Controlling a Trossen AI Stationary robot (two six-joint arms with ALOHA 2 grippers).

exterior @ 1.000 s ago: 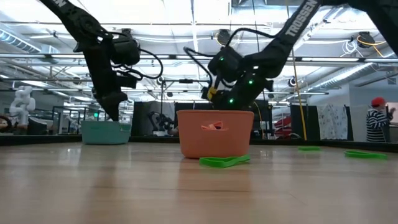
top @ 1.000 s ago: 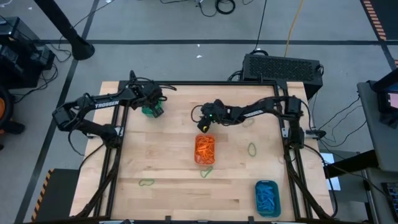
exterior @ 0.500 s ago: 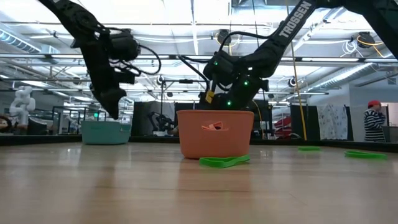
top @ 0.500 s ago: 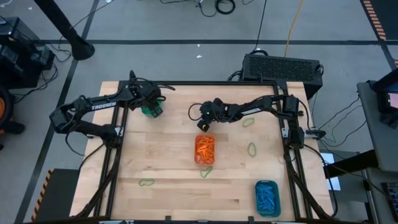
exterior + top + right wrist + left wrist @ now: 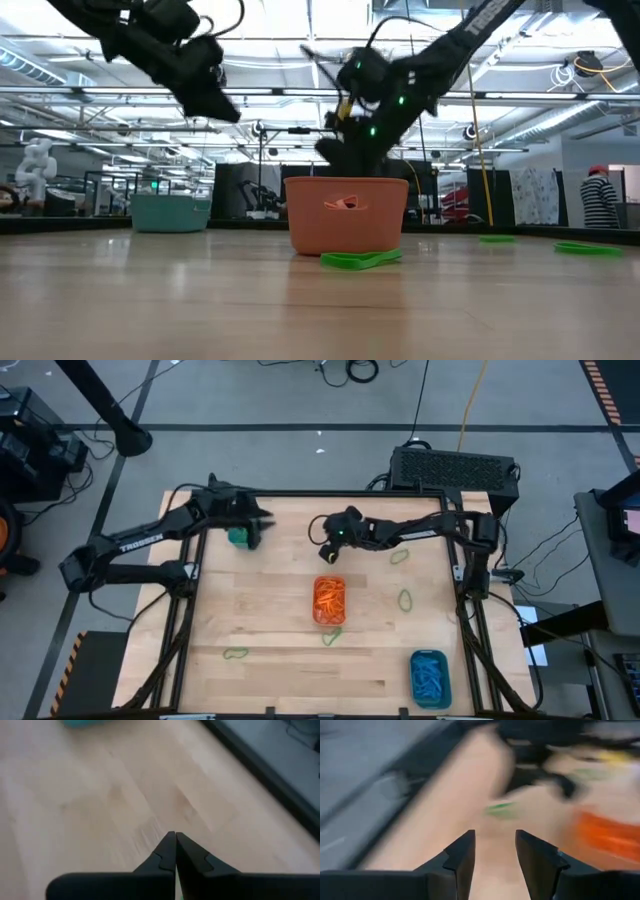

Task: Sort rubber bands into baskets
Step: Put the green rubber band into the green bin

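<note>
I am holding my left gripper (image 5: 262, 520) parted and empty above the teal basket (image 5: 240, 537), my right gripper (image 5: 175, 851) pinched closed on nothing beyond the orange basket (image 5: 329, 600), green rubber bands (image 5: 406, 599) lying loose.

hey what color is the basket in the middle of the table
Orange; the middle basket shows best in the low view.

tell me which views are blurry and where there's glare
Left wrist view: heavy motion smear over the table and orange basket; only the left gripper fingers look sharp. Right wrist view: mildly soft wood behind the shut right gripper. Low view: bright ceiling lights glare. High view: crisp.
</note>
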